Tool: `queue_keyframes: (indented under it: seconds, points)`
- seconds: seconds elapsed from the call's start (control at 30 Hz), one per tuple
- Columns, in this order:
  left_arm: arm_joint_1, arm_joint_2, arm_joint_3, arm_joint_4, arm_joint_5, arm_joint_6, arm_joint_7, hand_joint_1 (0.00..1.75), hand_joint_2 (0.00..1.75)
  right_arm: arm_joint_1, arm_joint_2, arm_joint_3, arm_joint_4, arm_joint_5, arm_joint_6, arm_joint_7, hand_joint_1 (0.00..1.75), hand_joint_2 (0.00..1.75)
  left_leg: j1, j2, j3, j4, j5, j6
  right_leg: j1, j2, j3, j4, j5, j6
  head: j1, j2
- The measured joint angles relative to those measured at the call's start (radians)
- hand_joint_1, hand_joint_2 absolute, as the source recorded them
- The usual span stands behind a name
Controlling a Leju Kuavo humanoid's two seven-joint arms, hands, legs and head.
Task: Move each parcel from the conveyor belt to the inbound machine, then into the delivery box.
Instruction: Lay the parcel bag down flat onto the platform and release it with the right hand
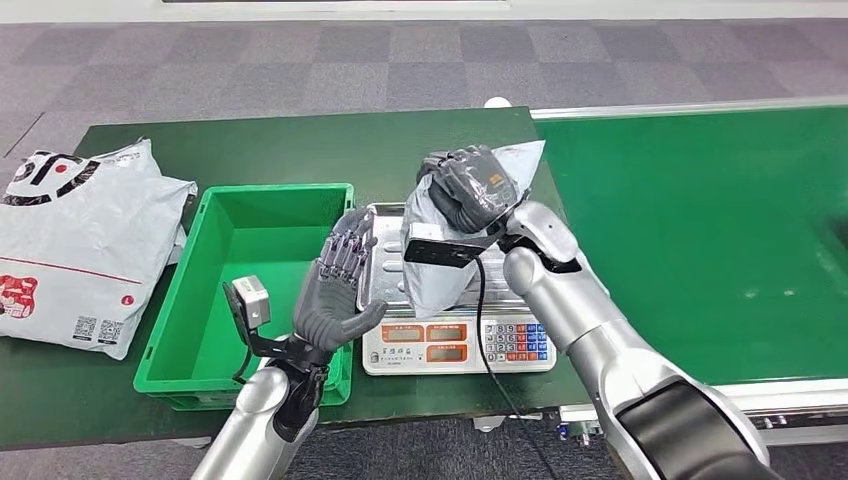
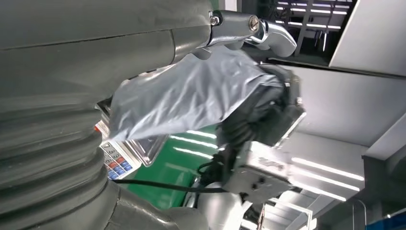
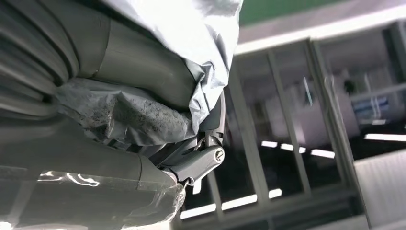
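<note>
Dark green table (image 1: 300, 135), spanning the left and centre of my head view, over grey carpet tiles (image 1: 300, 50). On it I note:
- White printed parcel bag (image 1: 70, 240), lying flat at the far left.
- Green plastic bin (image 1: 215, 330), left of centre, standing on the table just beside the bag.
- Weighing scale (image 1: 455, 345), centre, steel pan (image 1: 383, 255) above, displays and keypad along its lower front; it sits just beside the bin.
Green conveyor belt (image 1: 700, 220) adjoins the table's right edge.
</note>
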Motion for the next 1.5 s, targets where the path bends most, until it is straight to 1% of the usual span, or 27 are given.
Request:
queue_keyframes:
  seconds: [0.07, 0.13, 0.2, 0.23, 0.27, 0.3, 0.33, 0.43, 0.5, 0.6, 0.63, 0.7, 0.77, 0.97, 1.03, 1.1, 1.13, 1.23, 1.27, 1.4, 1.5]
  points:
    - [0.006, 0.003, 0.0, -0.002, -0.001, 0.002, 0.001, 0.0, 1.75, -0.008, 0.003, 0.022, 0.051, -0.034, 0.055, 0.016, 1.75, 1.75, 0.0, 0.0, 0.0, 0.0, 0.0, 0.0, 0.0, 0.0, 0.0, 0.0, 0.0, 0.0, 0.0, 0.0]
    - [0.012, 0.006, 0.0, -0.006, -0.007, 0.001, 0.003, 0.0, 1.75, -0.008, 0.003, 0.034, 0.1, -0.089, 0.161, 0.023, 1.75, 1.75, 0.0, 0.0, 0.001, 0.0, 0.0, 0.0, 0.0, 0.0, 0.001, -0.001, 0.0, 0.0, 0.0, 0.0]
    - [0.02, 0.01, 0.0, -0.013, -0.015, 0.0, 0.004, 0.0, 1.75, 0.007, 0.002, 0.036, 0.152, -0.165, 0.265, -0.016, 1.75, 1.75, 0.0, 0.0, 0.002, 0.0, 0.0, 0.0, 0.0, 0.0, 0.002, -0.001, 0.0, 0.0, 0.0, 0.0]
    - [0.026, 0.012, 0.0, -0.017, -0.019, 0.0, 0.005, 0.0, 1.75, 0.018, 0.001, 0.036, 0.176, -0.197, 0.3, -0.044, 1.75, 1.75, 0.0, 0.0, 0.003, 0.0, -0.001, 0.0, 0.0, 0.001, 0.003, -0.002, 0.0, 0.0, 0.0, 0.0]
    - [0.031, 0.015, 0.0, -0.02, -0.023, 0.001, 0.006, 0.0, 1.75, 0.03, -0.001, 0.035, 0.194, -0.215, 0.315, -0.064, 1.75, 1.75, 0.0, 0.001, 0.005, 0.0, -0.002, -0.001, 0.0, 0.002, 0.004, -0.002, -0.001, 0.0, 0.0, 0.0]
    - [0.036, 0.017, 0.0, -0.023, -0.028, 0.005, 0.008, 0.0, 1.75, 0.04, -0.002, 0.036, 0.206, -0.216, 0.31, -0.07, 1.75, 1.75, 0.0, 0.003, 0.007, 0.0, -0.004, -0.001, 0.0, 0.003, 0.006, -0.002, -0.001, -0.001, 0.0, 0.0]
    - [0.041, 0.018, 0.0, -0.028, -0.034, 0.011, 0.012, 0.0, 1.75, 0.052, -0.004, 0.037, 0.214, -0.208, 0.287, -0.057, 1.75, 1.75, 0.0, 0.004, 0.01, 0.0, -0.005, -0.002, 0.0, 0.004, 0.008, -0.002, -0.002, -0.002, 0.0, 0.0]
    - [0.068, 0.023, 0.004, -0.053, -0.054, 0.038, 0.025, 0.0, 1.75, 0.094, -0.012, 0.037, 0.208, -0.184, 0.195, 0.035, 1.75, 1.75, 0.0, 0.006, 0.021, 0.0, -0.01, -0.003, 0.0, 0.005, 0.017, -0.002, -0.007, -0.003, 0.0, 0.0]
    - [0.088, 0.025, 0.008, -0.073, -0.066, 0.045, 0.033, 0.0, 1.75, 0.122, -0.021, 0.032, 0.184, -0.181, 0.167, 0.082, 1.72, 1.75, 0.001, 0.007, 0.025, 0.0, -0.012, -0.003, 0.001, 0.005, 0.021, -0.002, -0.01, -0.004, 0.0, 0.0]
    - [0.107, 0.026, 0.016, -0.096, -0.074, 0.047, 0.04, 0.0, 1.75, 0.151, -0.034, 0.025, 0.15, -0.173, 0.153, 0.114, 0.41, 1.75, 0.002, 0.007, 0.03, 0.0, -0.014, -0.003, 0.002, 0.005, 0.025, -0.003, -0.012, -0.005, 0.0, 0.0]
    - [0.111, 0.026, 0.019, -0.101, -0.077, 0.048, 0.043, 0.0, 1.75, 0.16, -0.038, 0.021, 0.14, -0.167, 0.148, 0.128, 0.0, 1.75, 0.002, 0.007, 0.031, 0.0, -0.014, -0.003, 0.002, 0.005, 0.026, -0.003, -0.012, -0.005, 0.0, 0.0]
    - [0.118, 0.026, 0.024, -0.112, -0.087, 0.048, 0.05, 0.0, 1.75, 0.183, -0.044, 0.007, 0.112, -0.151, 0.135, 0.165, 0.0, 1.75, 0.002, 0.007, 0.032, 0.0, -0.014, -0.003, 0.002, 0.005, 0.028, -0.003, -0.012, -0.005, 0.0, 0.0]
    - [0.125, 0.024, 0.027, -0.121, -0.098, 0.046, 0.058, 0.0, 1.75, 0.217, -0.05, -0.021, 0.072, -0.156, 0.128, 0.184, 0.0, 1.75, 0.003, 0.007, 0.033, 0.0, -0.014, -0.003, 0.002, 0.005, 0.029, -0.003, -0.013, -0.004, 0.0, 0.0]
    - [0.133, 0.016, 0.028, -0.125, -0.122, 0.043, 0.064, 0.0, 1.75, 0.341, -0.054, -0.154, -0.098, -0.218, 0.177, 0.187, 0.0, 1.75, 0.002, 0.006, 0.033, 0.0, -0.015, -0.003, 0.002, 0.004, 0.031, -0.003, -0.013, -0.003, 0.0, 0.0]
    - [0.133, 0.015, 0.028, -0.125, -0.126, 0.043, 0.064, 0.0, 1.75, 0.37, -0.054, -0.189, -0.143, -0.229, 0.179, 0.176, 0.0, 1.75, 0.002, 0.006, 0.033, 0.0, -0.015, -0.003, 0.002, 0.004, 0.031, -0.003, -0.013, -0.003, 0.0, 0.0]
    - [0.134, 0.013, 0.028, -0.125, -0.132, 0.043, 0.064, 0.0, 1.75, 0.402, -0.053, -0.22, -0.185, -0.257, 0.163, 0.136, 0.0, 1.75, 0.002, 0.006, 0.032, 0.0, -0.015, -0.003, 0.002, 0.004, 0.03, -0.003, -0.013, -0.003, 0.0, 0.0]
    - [0.135, 0.012, 0.028, -0.125, -0.137, 0.043, 0.066, 0.0, 1.75, 0.421, -0.051, -0.237, -0.21, -0.292, 0.149, 0.096, 0.0, 1.75, 0.002, 0.006, 0.031, 0.0, -0.015, -0.003, 0.002, 0.004, 0.03, -0.003, -0.013, -0.003, 0.0, 0.0]
    - [0.14, 0.008, 0.028, -0.126, -0.146, 0.044, 0.07, 0.0, 1.75, 0.495, -0.036, -0.304, -0.315, -0.451, 0.114, -0.059, 0.0, 1.75, 0.002, 0.004, 0.026, 0.0, -0.015, -0.003, 0.002, 0.003, 0.025, -0.002, -0.012, -0.004, 0.0, 0.0]
    - [0.142, 0.007, 0.028, -0.126, -0.146, 0.045, 0.07, 0.0, 1.75, 0.516, -0.03, -0.325, -0.352, -0.489, 0.109, -0.09, 0.0, 1.75, 0.002, 0.004, 0.024, 0.0, -0.014, -0.004, 0.002, 0.003, 0.023, -0.002, -0.012, -0.004, 0.0, 0.0]
    - [0.143, 0.004, 0.028, -0.126, -0.147, 0.046, 0.071, 0.0, 1.75, 0.56, -0.018, -0.374, -0.452, -0.528, 0.101, -0.117, 0.0, 1.75, 0.002, 0.005, 0.022, 0.0, -0.014, -0.004, 0.002, 0.004, 0.019, -0.002, -0.012, -0.004, 0.0, 0.0]
    - [0.143, 0.002, 0.028, -0.125, -0.148, 0.046, 0.073, 0.0, 1.75, 0.584, -0.005, -0.402, -0.512, -0.569, 0.059, -0.174, 0.0, 1.75, 0.002, 0.005, 0.02, 0.0, -0.014, -0.004, 0.002, 0.004, 0.017, -0.002, -0.012, -0.004, 0.0, 0.0]
